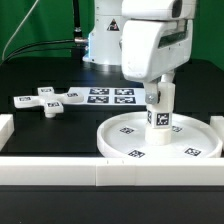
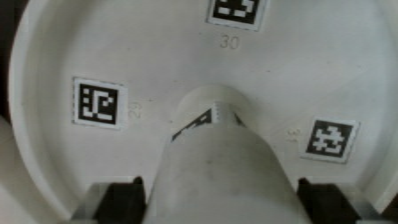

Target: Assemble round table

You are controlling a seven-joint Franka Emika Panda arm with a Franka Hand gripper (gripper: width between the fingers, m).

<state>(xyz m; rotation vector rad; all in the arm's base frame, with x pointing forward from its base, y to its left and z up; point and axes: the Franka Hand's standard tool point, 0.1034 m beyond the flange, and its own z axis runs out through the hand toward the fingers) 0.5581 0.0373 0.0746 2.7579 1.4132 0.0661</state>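
In the exterior view, your hand pinches the short cylinder upright, its long axis vertical, directly above the middle of the round disc. The disc lies on the tabletop at that view's right, and the cross-shaped piece lies well apart at its left.

In the wrist view, the fingers flank the short cylinder, whose far end points at the disc's centre — whether it touches there, you cannot tell.

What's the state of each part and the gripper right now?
gripper: shut on the short cylinder.
short cylinder: upright, held at the round disc's centre; whether seated, cannot tell.
round disc: lying flat, rim up.
cross-shaped piece: lying flat, loose, apart from the round disc.
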